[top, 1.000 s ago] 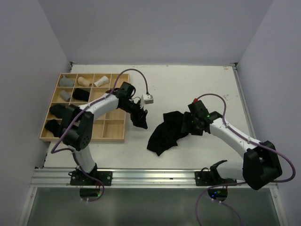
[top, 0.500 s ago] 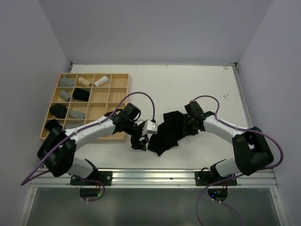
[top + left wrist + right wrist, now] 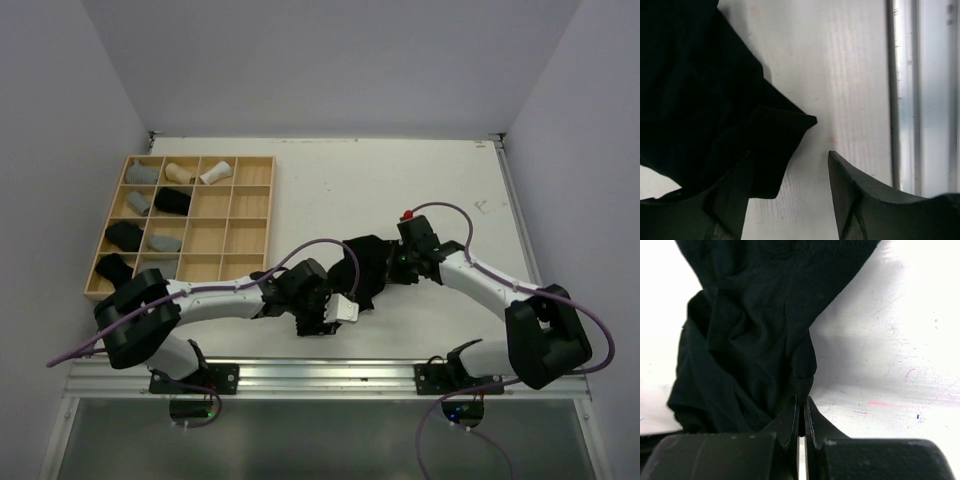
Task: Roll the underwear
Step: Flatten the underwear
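Right now my left gripper (image 3: 790, 154) stands wide open, gripping nothing. The black underwear (image 3: 700, 90) lies just ahead, one corner reaching between my fingers. My right gripper (image 3: 801, 401) pinches tight on its fold.

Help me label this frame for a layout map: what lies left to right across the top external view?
wooden tray → left hand → black underwear → right hand

The underwear (image 3: 365, 268) lies on the table (image 3: 400, 180), with the tray (image 3: 243, 236) at its ten o'clock, the left gripper (image 3: 318, 318) at seven and the right gripper (image 3: 400, 262) at three.
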You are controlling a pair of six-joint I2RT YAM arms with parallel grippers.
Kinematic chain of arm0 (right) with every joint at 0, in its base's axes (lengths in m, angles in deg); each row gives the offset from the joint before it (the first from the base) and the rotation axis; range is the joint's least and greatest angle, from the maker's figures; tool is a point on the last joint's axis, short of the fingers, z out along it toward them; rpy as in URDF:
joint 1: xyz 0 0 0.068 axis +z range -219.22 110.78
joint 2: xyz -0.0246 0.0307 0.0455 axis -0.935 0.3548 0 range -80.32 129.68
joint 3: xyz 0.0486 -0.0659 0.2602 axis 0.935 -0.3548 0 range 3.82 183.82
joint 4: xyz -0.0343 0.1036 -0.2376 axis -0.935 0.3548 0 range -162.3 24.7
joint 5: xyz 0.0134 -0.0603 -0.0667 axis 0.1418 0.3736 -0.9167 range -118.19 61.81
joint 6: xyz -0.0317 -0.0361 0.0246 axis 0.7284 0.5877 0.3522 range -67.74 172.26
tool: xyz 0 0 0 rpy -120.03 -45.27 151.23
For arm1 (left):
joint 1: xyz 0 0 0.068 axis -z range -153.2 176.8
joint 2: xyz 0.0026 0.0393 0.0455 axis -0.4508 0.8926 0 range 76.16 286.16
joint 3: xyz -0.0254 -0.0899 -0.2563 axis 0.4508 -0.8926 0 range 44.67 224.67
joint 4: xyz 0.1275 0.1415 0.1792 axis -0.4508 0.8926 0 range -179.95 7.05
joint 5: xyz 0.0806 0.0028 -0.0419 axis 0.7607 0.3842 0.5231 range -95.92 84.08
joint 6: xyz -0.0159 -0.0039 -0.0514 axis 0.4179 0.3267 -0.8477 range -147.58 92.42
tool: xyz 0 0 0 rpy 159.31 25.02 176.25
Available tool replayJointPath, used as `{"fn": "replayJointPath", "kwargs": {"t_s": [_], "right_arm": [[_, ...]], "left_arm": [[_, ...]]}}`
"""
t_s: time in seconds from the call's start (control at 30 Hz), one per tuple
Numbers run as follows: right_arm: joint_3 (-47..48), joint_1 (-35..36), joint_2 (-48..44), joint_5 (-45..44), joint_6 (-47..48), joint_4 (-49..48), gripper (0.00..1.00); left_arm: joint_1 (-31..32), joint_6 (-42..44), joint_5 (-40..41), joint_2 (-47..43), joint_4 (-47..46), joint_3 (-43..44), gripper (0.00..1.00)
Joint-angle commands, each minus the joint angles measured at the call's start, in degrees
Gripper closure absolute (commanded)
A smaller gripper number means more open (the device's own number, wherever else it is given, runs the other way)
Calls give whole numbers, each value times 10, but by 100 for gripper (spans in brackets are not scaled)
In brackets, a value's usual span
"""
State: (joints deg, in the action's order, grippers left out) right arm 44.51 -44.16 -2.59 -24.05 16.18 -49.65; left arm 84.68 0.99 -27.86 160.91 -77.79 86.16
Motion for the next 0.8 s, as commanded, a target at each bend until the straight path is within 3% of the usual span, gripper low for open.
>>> {"fn": "replayJointPath", "kwargs": {"t_s": [0.0, 0.13, 0.17, 0.37, 0.5, 0.6, 0.73, 0.77], "right_arm": [[4, -4, -43, 9, -7, 6, 100], [13, -8, -96, -1, -5, 35, 100], [17, -8, -107, -6, -4, 44, 100], [53, -22, -175, -40, -3, 100, 100], [111, -35, -191, -84, 2, 117, 100], [147, -42, -146, -74, 19, 134, 100], [121, -43, -74, -48, 16, 149, 100], [109, -42, -64, -27, 14, 135, 100]], "left_arm": [[3, -18, 110, 24, -76, -9, 40], [-11, -12, 137, 32, -70, -8, 65], [-16, -13, 129, 24, -60, -1, 76], [-98, -14, 53, -12, 16, 64, 100], [-175, -20, -16, -40, 55, 118, 100], [-199, -12, -49, -25, 95, 147, 100], [-197, 5, -114, -42, 48, 105, 57], [-197, 7, -117, -50, 13, 86, 53]]}}
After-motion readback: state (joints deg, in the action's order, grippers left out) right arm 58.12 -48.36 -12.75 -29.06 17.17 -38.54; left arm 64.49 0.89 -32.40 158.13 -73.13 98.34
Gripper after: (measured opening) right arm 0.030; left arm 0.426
